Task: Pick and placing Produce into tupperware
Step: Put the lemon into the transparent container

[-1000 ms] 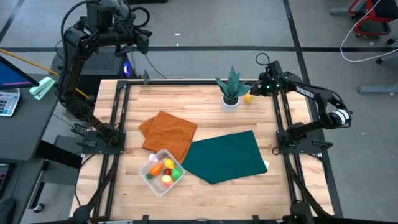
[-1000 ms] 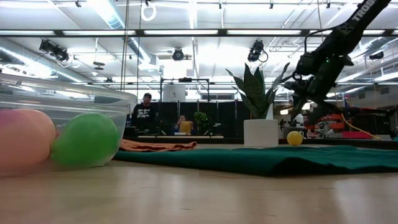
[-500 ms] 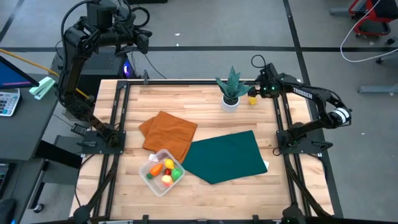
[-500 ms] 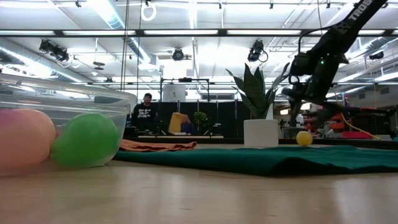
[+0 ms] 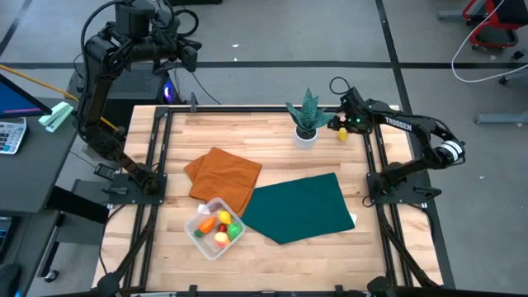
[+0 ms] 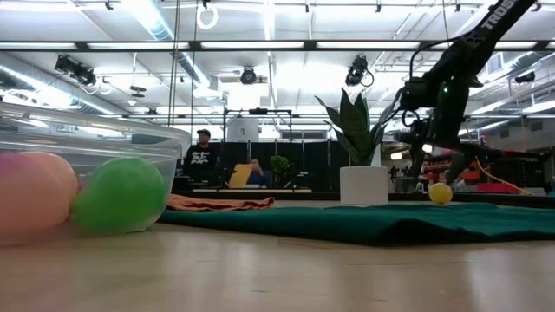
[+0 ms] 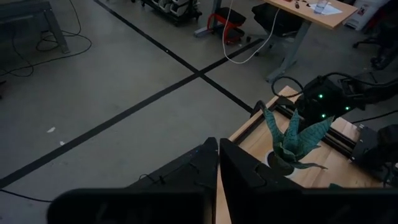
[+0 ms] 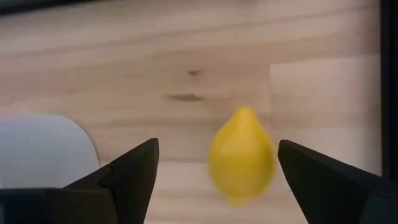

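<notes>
A yellow toy lemon point(image 5: 341, 134) lies on the bare wood at the far right of the table, just right of the potted plant; it also shows in the low view point(image 6: 440, 192) and the right wrist view point(image 8: 241, 155). My right gripper point(image 5: 337, 124) hovers over it, open, with one finger on each side and apart from it point(image 8: 217, 165). The clear tupperware point(image 5: 215, 228) stands near the front left and holds several small toy fruits point(image 6: 121, 195). My left gripper point(image 5: 191, 51) is shut and raised beyond the table's far left corner.
A spiky green plant in a white pot point(image 5: 307, 117) stands close to the lemon's left. An orange cloth point(image 5: 224, 177) and a green cloth point(image 5: 301, 206) lie mid-table. The dark frame rail point(image 5: 373, 153) runs along the right edge.
The lemon has rolled a short way toward the table's right edge. My right gripper has come down a little and shifted slightly toward the plant, staying open.
</notes>
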{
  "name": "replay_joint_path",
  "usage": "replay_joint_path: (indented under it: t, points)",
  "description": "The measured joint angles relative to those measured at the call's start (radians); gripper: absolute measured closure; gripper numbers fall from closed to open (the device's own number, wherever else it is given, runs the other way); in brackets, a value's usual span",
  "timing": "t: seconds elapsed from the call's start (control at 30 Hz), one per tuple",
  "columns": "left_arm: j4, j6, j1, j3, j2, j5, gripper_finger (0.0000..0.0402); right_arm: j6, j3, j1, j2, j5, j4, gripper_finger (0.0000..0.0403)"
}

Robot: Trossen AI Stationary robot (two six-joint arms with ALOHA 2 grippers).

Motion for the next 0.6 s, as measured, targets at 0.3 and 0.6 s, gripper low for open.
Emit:
replay_joint_path:
  t: [0.3,0.6]
  points:
    - [-0.016,0.026,0.0,0.0,0.0,0.0,0.0387,0.045,0.004,0.063,0.051,0.113,-0.038,0.0117]
    - [-0.023,0.053,0.0,0.0,0.0,0.002,0.0379,0.087,0.071,0.073,0.141,0.144,-0.121,0.0137]
